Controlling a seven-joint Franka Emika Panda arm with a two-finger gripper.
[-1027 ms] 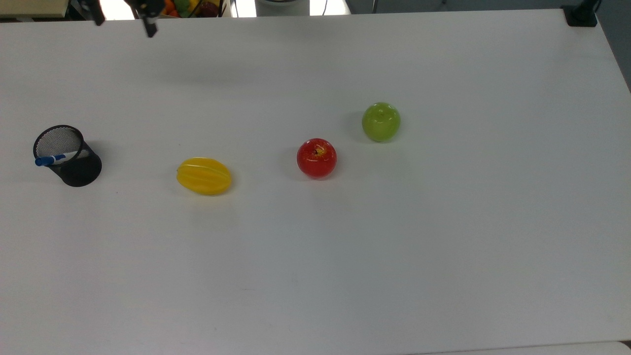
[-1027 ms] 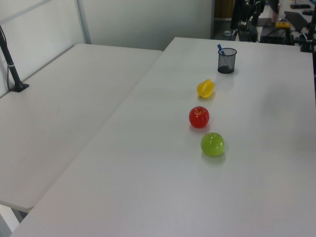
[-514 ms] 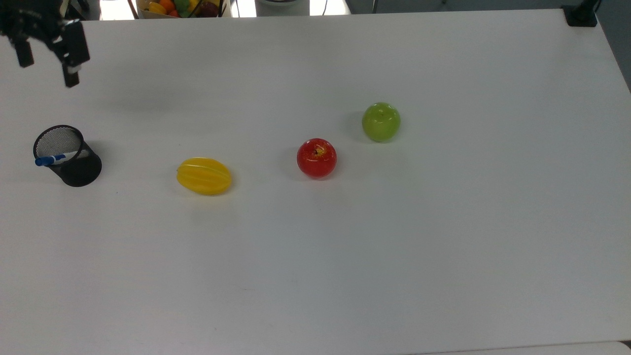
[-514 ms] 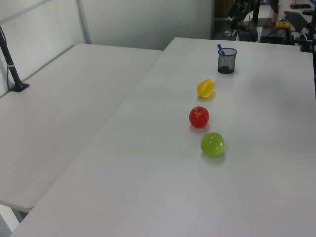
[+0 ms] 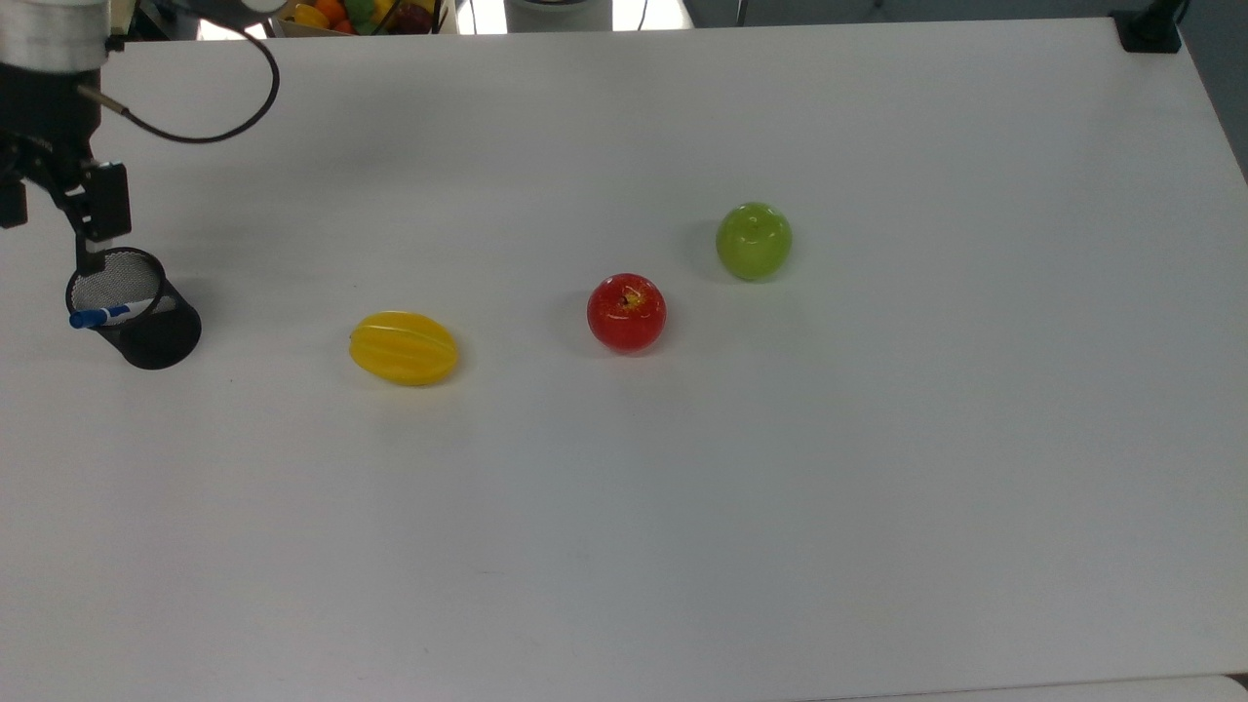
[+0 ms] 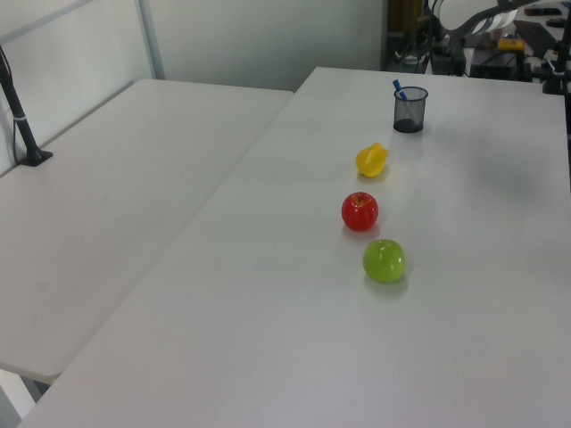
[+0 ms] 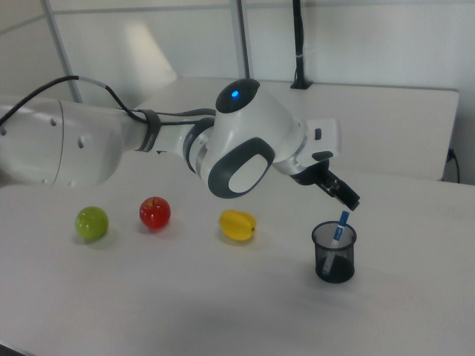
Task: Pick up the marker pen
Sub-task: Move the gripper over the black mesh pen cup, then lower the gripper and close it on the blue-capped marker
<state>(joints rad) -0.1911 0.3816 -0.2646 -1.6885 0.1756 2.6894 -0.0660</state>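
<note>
- The marker pen stands slanted in a black mesh cup at the top view's far left, its blue cap poking over the rim and its white barrel leaning against the inside wall.
- In the right view the marker pen tilts up out of the cup, cap end highest, with the gripper poised just above it.
- The gripper hangs beside the cup's far rim in the top view; its fingers look spread apart with nothing between them, one dark finger reaching down toward the rim.
- Judging by its looks, the pen is light, stiff and smooth plastic, so it could slip or swivel in a loose pinch.
- The best hold looks like the cap end, the part standing clear above the mesh; the barrel sits inside the cup.
- The risk is that a finger knocks the rim and tips or drags the light cup, so a straight pull along the pen's slant seems wise.
- Along the table sit a yellow fruit, a red apple and a green apple, all well apart from the cup.
</note>
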